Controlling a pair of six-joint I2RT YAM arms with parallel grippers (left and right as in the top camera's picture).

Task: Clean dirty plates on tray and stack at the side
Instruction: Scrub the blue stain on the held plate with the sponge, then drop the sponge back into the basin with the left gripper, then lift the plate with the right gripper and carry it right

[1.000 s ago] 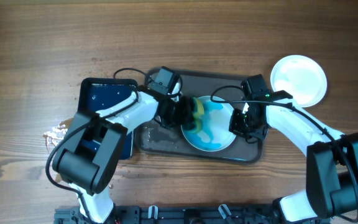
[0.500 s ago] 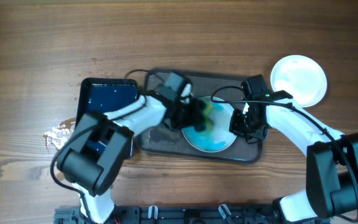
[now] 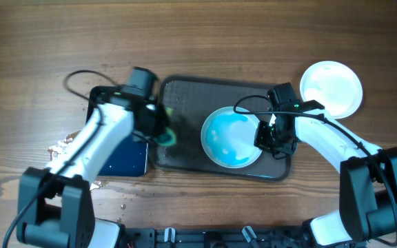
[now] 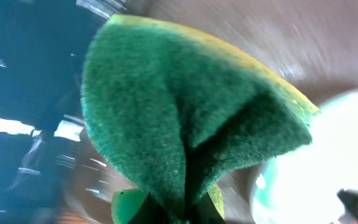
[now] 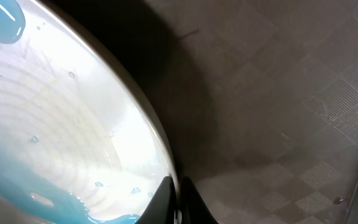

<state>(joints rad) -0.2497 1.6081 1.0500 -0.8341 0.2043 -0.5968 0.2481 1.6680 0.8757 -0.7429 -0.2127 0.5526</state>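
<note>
A white plate (image 3: 231,136) smeared with wet blue paint lies on the dark grey tray (image 3: 185,103). My right gripper (image 3: 266,136) is shut on the plate's right rim; the wrist view shows the fingers (image 5: 178,202) pinching the rim of the plate (image 5: 55,124) over the tray (image 5: 278,93). My left gripper (image 3: 164,132) is shut on a folded green-yellow sponge (image 4: 185,118) and sits at the tray's left edge, apart from the plate. A clean white plate (image 3: 331,88) rests on the table at the right, off the tray.
A narrow black tray (image 3: 116,131) holding blue water lies left of the grey tray, under my left arm. Spilled water (image 3: 64,148) and small drops lie on the wooden table at the left.
My left gripper has pulled the sponge off the plate and moved left to the tray's left edge. The right gripper and the plate have not moved.
</note>
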